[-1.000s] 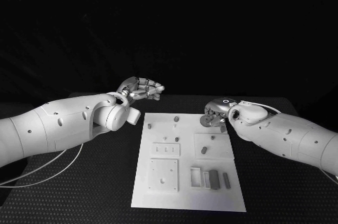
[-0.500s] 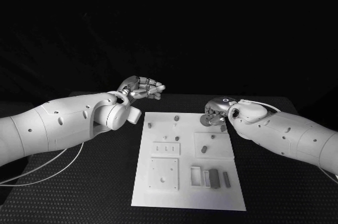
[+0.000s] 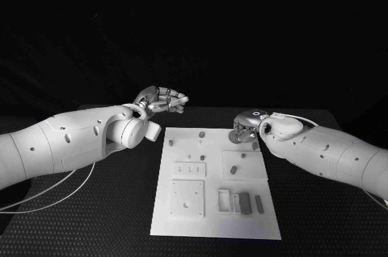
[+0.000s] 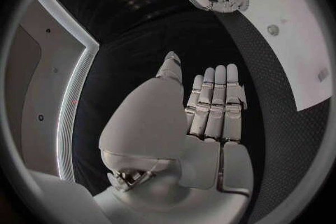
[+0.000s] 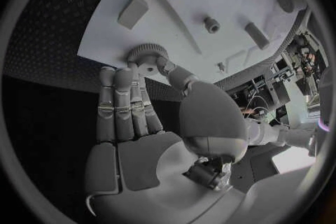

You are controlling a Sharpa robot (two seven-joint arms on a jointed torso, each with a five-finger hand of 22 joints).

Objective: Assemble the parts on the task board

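Little has changed over the last second. The right hand (image 3: 245,131) still pinches a round, ridged grey gear (image 5: 145,55) at the far right corner of the white task board (image 3: 212,220). The left hand (image 3: 161,102) stays raised beyond the board's far left corner, fingers straight and together, holding nothing. The gear seems not yet seated.

**Table & what sits on it**

We see a black table (image 3: 97,212) w/ dotted texture. The white task board (image 3: 212,223) lies flat at its centre, long axis 12-to-6. Thin pale cables hang from the left arm over the table at approx. 8 o'clock from the board.
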